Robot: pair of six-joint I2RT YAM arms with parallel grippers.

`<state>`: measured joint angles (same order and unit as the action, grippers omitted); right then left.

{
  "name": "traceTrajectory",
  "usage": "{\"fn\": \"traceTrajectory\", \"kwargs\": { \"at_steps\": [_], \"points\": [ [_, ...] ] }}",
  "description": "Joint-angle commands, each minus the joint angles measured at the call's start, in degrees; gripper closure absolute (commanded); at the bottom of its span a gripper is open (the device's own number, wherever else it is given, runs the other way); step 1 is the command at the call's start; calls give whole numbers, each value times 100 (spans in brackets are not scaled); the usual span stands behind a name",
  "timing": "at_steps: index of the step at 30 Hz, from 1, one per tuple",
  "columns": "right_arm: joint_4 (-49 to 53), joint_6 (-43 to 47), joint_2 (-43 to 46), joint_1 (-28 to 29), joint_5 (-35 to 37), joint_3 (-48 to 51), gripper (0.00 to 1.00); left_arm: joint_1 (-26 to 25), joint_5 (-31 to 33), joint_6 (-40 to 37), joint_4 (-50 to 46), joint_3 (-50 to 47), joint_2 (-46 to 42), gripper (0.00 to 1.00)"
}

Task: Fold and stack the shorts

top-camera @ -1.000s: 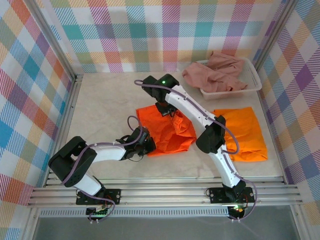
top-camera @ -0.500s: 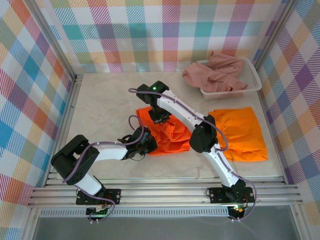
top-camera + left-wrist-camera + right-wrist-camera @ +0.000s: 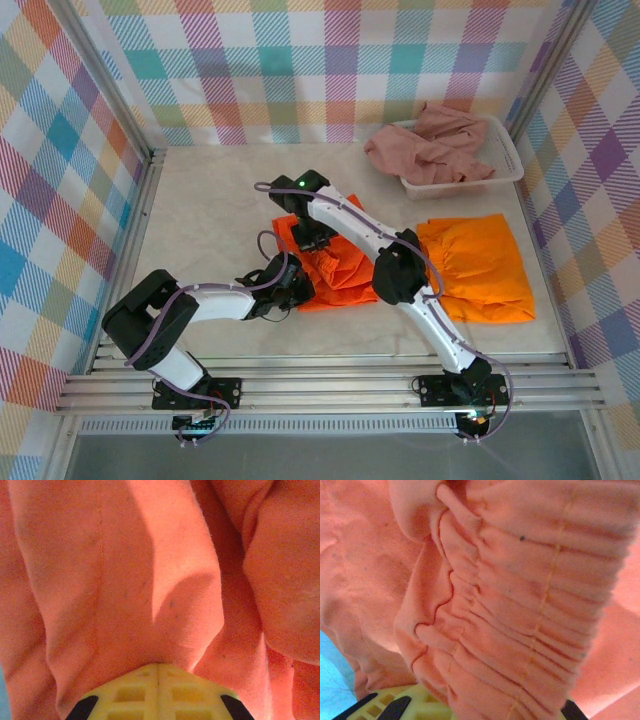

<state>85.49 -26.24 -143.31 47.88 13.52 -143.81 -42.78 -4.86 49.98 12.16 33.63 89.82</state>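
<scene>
Orange shorts, two: bunched pair (image 3: pixel 350 272) mid-table, flat pair (image 3: pixel 480 265) by right edge. Pink shorts (image 3: pixel 430 150), one, in basket (image 3: pixel 511 152). Left gripper (image 3: pixel 297 289), right gripper (image 3: pixel 319 240): clamped on bunched pair.

The left arm (image 3: pixel 215 300) lies low, its forearm reaching right from a folded elbow. The left gripper (image 3: pixel 303 290) is pinched closed on the shorts (image 3: pixel 350 285), its yellow pads (image 3: pixel 130 695) pressed together. The right arm (image 3: pixel 440 330) leans up and left, bends at the elbow, and stretches to a down-turned wrist. The right gripper (image 3: pixel 322 242) is clamped on the same shorts.
</scene>
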Motion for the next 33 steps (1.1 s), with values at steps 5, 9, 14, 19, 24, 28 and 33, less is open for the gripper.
{"fn": "traceTrajectory", "kwargs": {
  "at_steps": [5, 9, 14, 19, 24, 28, 33],
  "points": [
    [-202, -153, -163, -20, -377, -145, 87, -99, 342, 135, -814, -220, -953, 80],
    [-578, -61, -3, -67, -1110, -172, 70, -103, 593, 66, -1392, -296, -1851, 64],
    [-1714, -152, 922, -245, -2714, -93, 40, -99, 1135, -11, -2124, -371, -3469, 31],
    [-2995, -270, 2434, -421, -2904, 1187, 16, -28, 1363, -269, -2594, 23, -4491, 0],
    [-4958, -860, 4362, -968, -2679, 4233, 1, 159, 584, -306, -2187, 737, -3979, 0],
    [-6145, -1677, 5207, -1647, -3295, 6232, 1, 366, -233, 6, -1265, 1123, -3061, 0],
    [-6880, -2083, 5514, -1929, -3599, 7621, 0, 887, -866, 307, -416, 1543, -1840, 0]
  ]
}}
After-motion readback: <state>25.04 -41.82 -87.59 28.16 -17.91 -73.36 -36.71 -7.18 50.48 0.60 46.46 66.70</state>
